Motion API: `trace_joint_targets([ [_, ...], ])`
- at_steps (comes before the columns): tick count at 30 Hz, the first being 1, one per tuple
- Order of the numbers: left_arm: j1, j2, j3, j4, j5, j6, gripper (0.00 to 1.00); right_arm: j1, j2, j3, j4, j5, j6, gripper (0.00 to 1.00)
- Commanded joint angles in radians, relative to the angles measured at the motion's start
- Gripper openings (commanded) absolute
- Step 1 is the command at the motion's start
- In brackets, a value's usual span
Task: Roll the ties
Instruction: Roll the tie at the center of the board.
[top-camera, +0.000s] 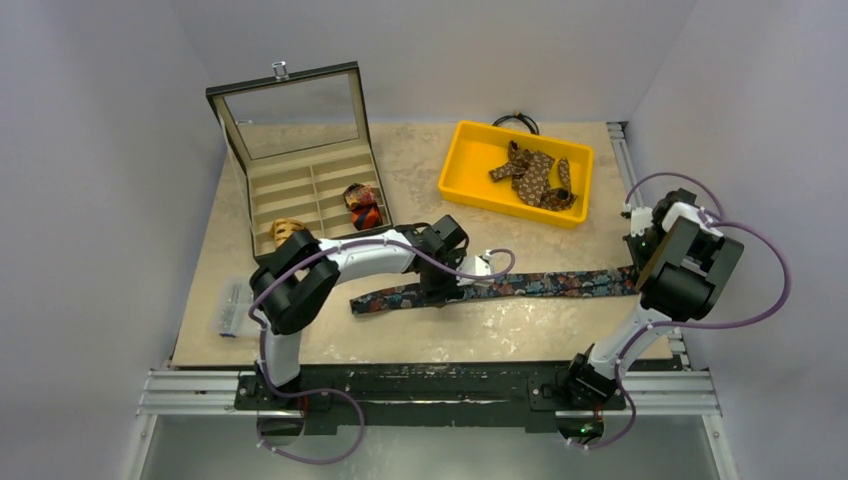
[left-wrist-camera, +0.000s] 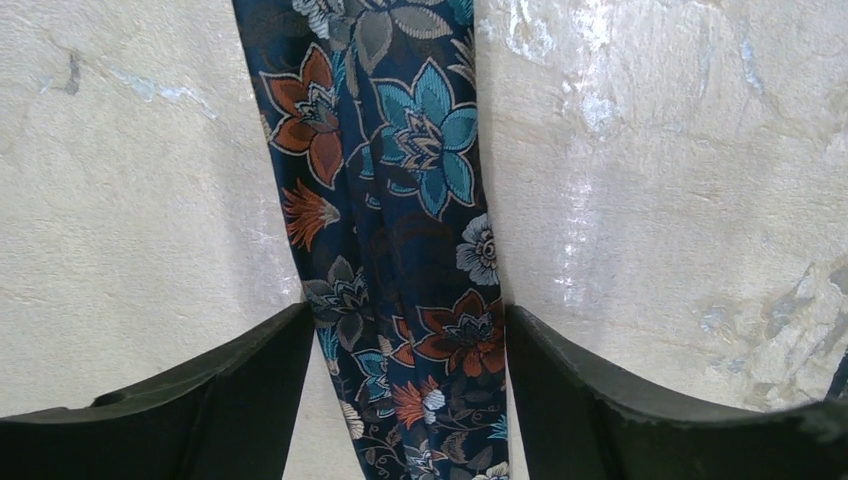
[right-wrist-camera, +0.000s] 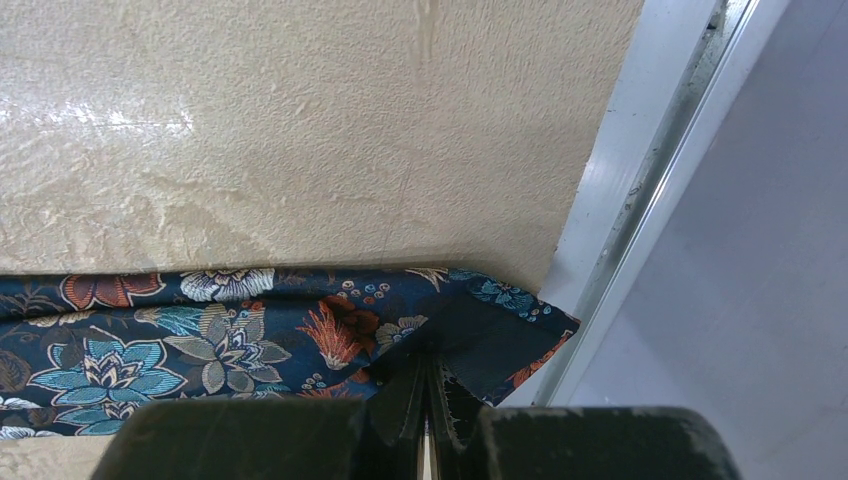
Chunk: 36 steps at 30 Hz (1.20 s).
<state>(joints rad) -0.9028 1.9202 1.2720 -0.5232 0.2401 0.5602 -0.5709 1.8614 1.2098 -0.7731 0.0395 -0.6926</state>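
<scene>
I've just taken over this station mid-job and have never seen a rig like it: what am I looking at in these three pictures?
Two robot arms are bolted at the near edge of a table. The wide picture looks down from above and behind them. The other two come from a camera on each wrist. A navy floral tie lies flat across the table. The right end effector is shut on the tie's end near the table's right edge. The left end effector is open and straddles the tie further along. At the back sit a yellow tray with a crumpled brown dotted tie in it, and an open box holding a red-orange roll and a tan roll.
</scene>
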Motion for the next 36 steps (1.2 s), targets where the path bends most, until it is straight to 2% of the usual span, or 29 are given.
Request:
trace_joint_targets([
  [1,0.033,-0.019,-0.016,-0.023,0.035,0.051,0.66,-0.006,0.025,0.032,0.015,-0.003,-0.012,0.01],
  [3,0.043,-0.015,-0.005,-0.040,0.064,0.058,0.62,-0.006,0.027,0.033,0.015,-0.001,-0.015,0.01],
  [6,0.053,0.003,0.026,-0.077,0.080,0.063,0.49,-0.006,0.030,0.035,0.017,0.004,-0.018,0.01],
  [11,0.076,0.032,0.072,-0.147,0.128,0.065,0.38,-0.007,0.033,0.039,0.019,0.014,-0.024,0.01],
  [15,0.088,0.046,0.101,-0.194,0.182,0.058,0.22,-0.007,0.034,0.039,0.024,0.016,-0.028,0.00],
  [16,0.088,0.048,0.106,-0.202,0.192,0.057,0.24,-0.008,0.034,0.040,0.023,0.013,-0.027,0.00],
  [19,0.088,0.049,0.118,-0.212,0.211,0.038,0.49,-0.007,0.033,0.042,0.019,0.002,-0.027,0.01],
  [21,0.088,0.041,0.119,-0.207,0.212,0.030,0.51,-0.007,0.032,0.044,0.018,-0.003,-0.028,0.01],
  [24,0.090,0.037,0.121,-0.198,0.185,0.021,0.47,-0.007,0.032,0.045,0.015,-0.005,-0.032,0.01],
  [26,0.093,0.030,0.125,-0.199,0.174,0.019,0.52,-0.007,0.028,0.045,0.057,-0.014,-0.036,0.03],
  [30,0.104,-0.049,0.096,-0.140,0.154,-0.003,0.67,-0.008,0.012,0.044,0.008,-0.014,-0.042,0.05],
  [36,0.166,-0.211,0.115,-0.121,0.142,-0.100,0.75,-0.022,0.033,0.053,0.041,0.049,-0.032,0.03],
])
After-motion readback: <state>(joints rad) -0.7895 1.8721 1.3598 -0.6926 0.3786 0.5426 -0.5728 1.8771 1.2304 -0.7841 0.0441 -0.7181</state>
